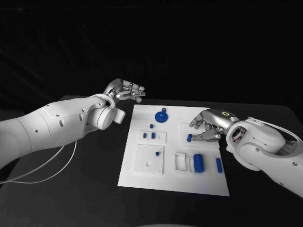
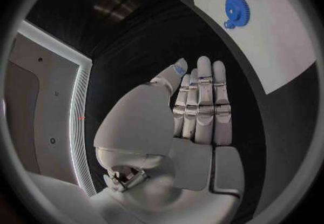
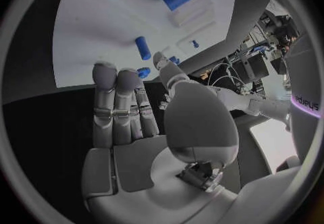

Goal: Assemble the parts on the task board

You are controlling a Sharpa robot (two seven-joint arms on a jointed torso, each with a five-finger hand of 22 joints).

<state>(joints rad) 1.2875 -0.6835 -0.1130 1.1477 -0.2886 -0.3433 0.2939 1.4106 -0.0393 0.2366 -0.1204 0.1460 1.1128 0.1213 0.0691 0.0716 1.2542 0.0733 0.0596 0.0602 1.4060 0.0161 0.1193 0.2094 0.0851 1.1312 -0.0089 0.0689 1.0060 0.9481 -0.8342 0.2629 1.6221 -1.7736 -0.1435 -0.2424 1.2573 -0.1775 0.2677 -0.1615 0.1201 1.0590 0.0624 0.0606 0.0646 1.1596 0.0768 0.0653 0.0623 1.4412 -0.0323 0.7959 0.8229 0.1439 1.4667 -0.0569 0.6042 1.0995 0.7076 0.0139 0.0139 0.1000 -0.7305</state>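
You are looking at a black table [image 1: 76, 189]. The white task board [image 1: 192, 182] is lying flat on its middle.

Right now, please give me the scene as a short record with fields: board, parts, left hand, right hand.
board: white task board flat on the black table
parts: blue gear at the far end; blue cylinder in the near row; small blue peg by the right hand
left hand: left hand off the board's far left corner, holds nothing
right hand: right hand over the board's right edge, fingers curled near the peg; grip unclear
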